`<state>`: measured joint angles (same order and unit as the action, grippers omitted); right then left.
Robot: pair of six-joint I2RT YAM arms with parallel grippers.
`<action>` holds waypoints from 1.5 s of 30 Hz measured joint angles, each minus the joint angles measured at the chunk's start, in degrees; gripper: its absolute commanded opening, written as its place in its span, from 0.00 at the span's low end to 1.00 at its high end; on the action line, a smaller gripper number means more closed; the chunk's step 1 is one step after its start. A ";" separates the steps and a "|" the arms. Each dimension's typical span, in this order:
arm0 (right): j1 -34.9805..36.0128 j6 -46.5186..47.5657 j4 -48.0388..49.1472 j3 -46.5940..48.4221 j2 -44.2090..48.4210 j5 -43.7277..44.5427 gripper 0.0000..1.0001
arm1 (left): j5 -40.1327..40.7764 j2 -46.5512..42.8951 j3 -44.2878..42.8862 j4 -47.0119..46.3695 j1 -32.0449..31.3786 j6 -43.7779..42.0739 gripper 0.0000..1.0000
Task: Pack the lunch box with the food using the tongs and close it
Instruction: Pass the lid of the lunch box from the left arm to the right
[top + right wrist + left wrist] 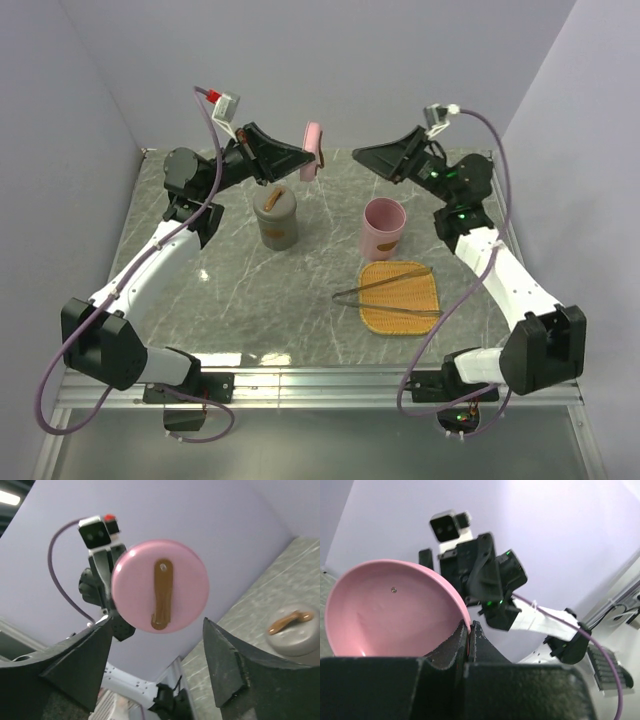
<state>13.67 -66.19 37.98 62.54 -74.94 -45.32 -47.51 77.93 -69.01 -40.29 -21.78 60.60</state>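
My left gripper (312, 162) is raised above the back of the table, shut on the rim of a round pink lid (311, 150) held on edge. In the left wrist view the fingertips pinch the lid's edge (390, 610). The lid's top, with its brown strap handle, faces my right gripper (156, 624), which is open and apart from the lid (160, 585). The open pink lunch box (384, 226) stands upright mid-table. Silver tongs (390, 292) lie across the orange woven tray (400, 312). No food shows in any view.
A grey lidded container (276, 218) with a brown handle stands left of the pink box, and also appears in the right wrist view (292, 635). Grey walls enclose the marble table on three sides.
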 measured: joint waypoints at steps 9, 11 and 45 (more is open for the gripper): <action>4.90 -4.24 1.73 0.09 -5.09 2.82 0.66 | 3.48 0.04 0.00 -2.03 0.00 6.86 0.00; 5.27 -5.05 2.43 0.15 -5.73 3.21 0.65 | 4.07 0.15 0.00 -2.05 0.00 7.87 0.00; 10.56 -7.02 1.73 3.34 -8.94 9.64 0.50 | 8.44 2.67 0.00 0.46 -0.74 12.17 0.00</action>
<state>24.23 -73.21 39.70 65.89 -83.88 -35.68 -39.07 80.60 -69.01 -39.83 -22.52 72.77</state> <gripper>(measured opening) 0.517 0.026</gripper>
